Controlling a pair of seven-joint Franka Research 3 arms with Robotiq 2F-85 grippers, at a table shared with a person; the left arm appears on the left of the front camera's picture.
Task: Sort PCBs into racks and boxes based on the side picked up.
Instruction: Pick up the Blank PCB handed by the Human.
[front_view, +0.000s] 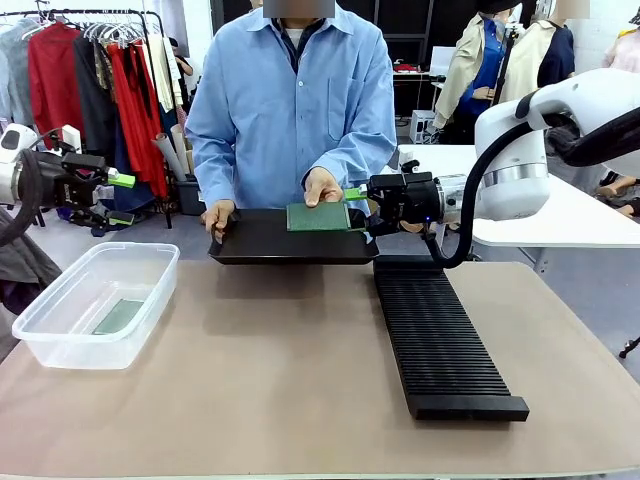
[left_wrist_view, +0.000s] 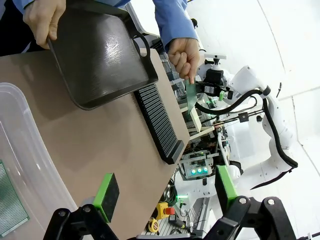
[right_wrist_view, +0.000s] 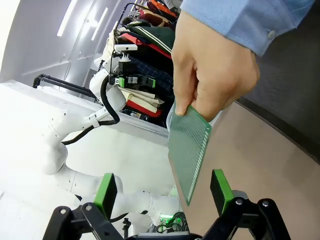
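Front view: the brown table (front_view: 250, 400) is taking up the near ground, and the person (front_view: 290, 100) in a blue shirt is standing at its far side. The long black rack (front_view: 440, 340) is lying on the table's right half, running from the far edge toward the camera, with its slots showing bare. The black tray (front_view: 290, 245) is being held up above the far edge, just left of the rack's far end, and the person is gripping its left rim with one hand (front_view: 217, 213). The clear tub (front_view: 40, 350) is standing near the table's left edge, well apart from the rack.

The person's other hand (front_view: 322, 185) is holding a board (front_view: 318, 217) over the tray's right part. In the right wrist view this board (right_wrist_view: 190, 150) is hanging from the fingers with its dotted face showing. A second board (front_view: 118, 317) is lying flat on the tub's floor, dotted face up in the left wrist view (left_wrist_view: 10, 205).

The right gripper (front_view: 358, 212) is reaching in beside the held board. Its jaws are standing wide apart (right_wrist_view: 163, 192), with the board's lower end between the green pads (right_wrist_view: 106, 192) and touching neither. The left gripper (front_view: 122, 199) is hovering above the tub's far side, and its jaws are also gaping and holding nothing (left_wrist_view: 165, 192).
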